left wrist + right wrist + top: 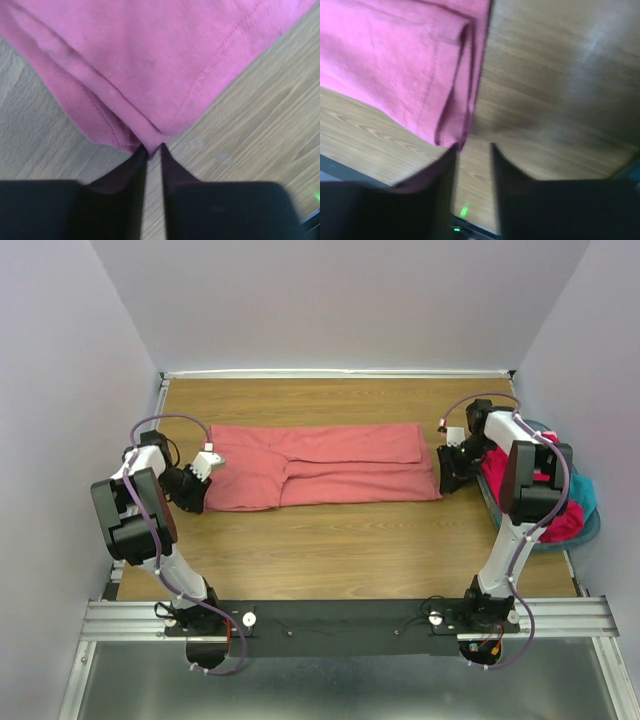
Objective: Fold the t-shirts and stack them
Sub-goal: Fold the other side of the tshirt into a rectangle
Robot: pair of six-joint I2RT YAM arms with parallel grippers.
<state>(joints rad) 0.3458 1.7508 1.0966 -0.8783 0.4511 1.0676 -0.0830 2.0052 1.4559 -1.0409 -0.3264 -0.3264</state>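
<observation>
While the salmon-pink t-shirt [325, 465] lies folded lengthwise into a long band across the middle of the tabletop [330, 550], each arm sits low at one short end of it. The left claw [152, 148] has its jaws parted by only a narrow slit, with bare wood showing through the gap. The near corner of the cloth just meets the tips, and nothing is pinched. The right claw [472, 147] stands somewhat wider, also empty, with the doubled edge of the shirt brushing the tip of one finger. A magenta-red t-shirt [560, 525] and a teal t-shirt [583, 495] lie bunched in the round basket [590, 525] at the right edge, still unfolded. The pink shirt looks light, limp and thin, so it would likely sag and drag along the wood rather than hold any shape. A single layer could also peel away from the rest. The surest hold is probably at the end corners, where the layers lie together, with the jaws closed over the whole thickness of the stitched edges. Both ends would then need lifting evenly to carry one across to the other.
</observation>
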